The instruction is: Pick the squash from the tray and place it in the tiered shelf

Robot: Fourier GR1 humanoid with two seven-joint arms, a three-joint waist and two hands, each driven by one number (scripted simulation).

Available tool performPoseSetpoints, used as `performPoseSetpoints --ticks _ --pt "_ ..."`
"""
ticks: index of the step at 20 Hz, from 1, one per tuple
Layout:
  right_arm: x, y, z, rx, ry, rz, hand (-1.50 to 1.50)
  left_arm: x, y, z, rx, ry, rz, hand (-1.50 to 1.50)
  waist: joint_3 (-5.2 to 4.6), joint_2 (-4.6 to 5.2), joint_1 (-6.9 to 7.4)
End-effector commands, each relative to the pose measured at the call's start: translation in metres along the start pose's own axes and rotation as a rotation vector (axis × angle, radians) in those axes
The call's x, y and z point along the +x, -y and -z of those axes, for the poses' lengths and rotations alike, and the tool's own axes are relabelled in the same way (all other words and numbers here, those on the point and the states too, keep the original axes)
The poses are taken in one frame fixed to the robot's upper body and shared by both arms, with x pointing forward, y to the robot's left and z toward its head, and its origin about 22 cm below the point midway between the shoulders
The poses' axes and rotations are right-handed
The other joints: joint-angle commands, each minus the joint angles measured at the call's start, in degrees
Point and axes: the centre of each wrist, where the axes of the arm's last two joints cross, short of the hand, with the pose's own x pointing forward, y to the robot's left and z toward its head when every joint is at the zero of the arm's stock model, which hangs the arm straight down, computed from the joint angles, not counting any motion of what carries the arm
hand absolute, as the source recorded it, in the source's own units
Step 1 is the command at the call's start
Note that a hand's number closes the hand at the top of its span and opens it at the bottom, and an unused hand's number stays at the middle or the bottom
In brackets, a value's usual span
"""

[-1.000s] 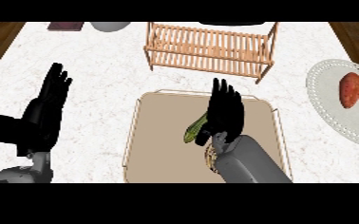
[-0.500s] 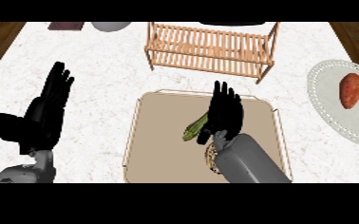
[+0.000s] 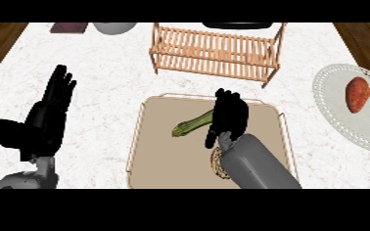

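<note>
A green squash (image 3: 192, 125) lies slantwise on the beige tray (image 3: 157, 142) near the counter's front. My right hand (image 3: 230, 116) lies over the squash's right end with fingers curled, covering that end; only the stem half shows. The wooden tiered shelf (image 3: 215, 53) stands behind the tray, its slats bare. My left hand (image 3: 51, 108) rests open at the left, fingers up, well away from the tray.
A white plate (image 3: 334, 94) at the right edge holds a reddish sweet potato (image 3: 357, 94). At the back stand a grey bowl (image 3: 114, 27), a dark red item (image 3: 69, 27) and a black object (image 3: 239, 25). White marble counter surrounds the tray.
My right hand has slid slightly lower and closer over the squash. The left hand has stayed in place, but the squash's free end has shifted left.
</note>
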Motion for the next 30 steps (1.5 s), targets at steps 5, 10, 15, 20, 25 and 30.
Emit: performPoseSetpoints --ticks 5,10,15,20,25,30 --pt "0.025 -0.027 -0.035 0.003 0.019 -0.104 1.50 0.006 0.012 0.005 -0.002 0.011 -0.013 0.00 0.60 1.28 1.09" --pt "0.042 -0.027 -0.072 0.054 0.125 -0.067 1.50 0.000 0.015 0.001 -0.027 0.001 -0.002 0.00 0.61 1.43 2.52" --pt "0.058 0.014 -0.094 0.061 0.194 0.068 1.50 0.005 0.016 0.005 -0.041 -0.007 -0.011 0.00 0.59 1.15 2.63" --pt "0.070 0.055 -0.110 -0.073 0.266 0.324 1.50 0.005 -0.002 0.012 -0.021 -0.001 0.006 0.00 0.53 0.71 1.52" --pt "0.078 0.108 -0.117 -0.242 0.254 0.489 1.50 -0.013 0.016 -0.002 -0.006 -0.022 0.003 0.00 0.47 0.08 -0.09" --pt "0.087 0.147 -0.118 -0.398 0.216 0.487 1.50 -0.002 0.005 0.008 0.018 -0.021 -0.005 0.00 0.42 -0.14 -0.91"
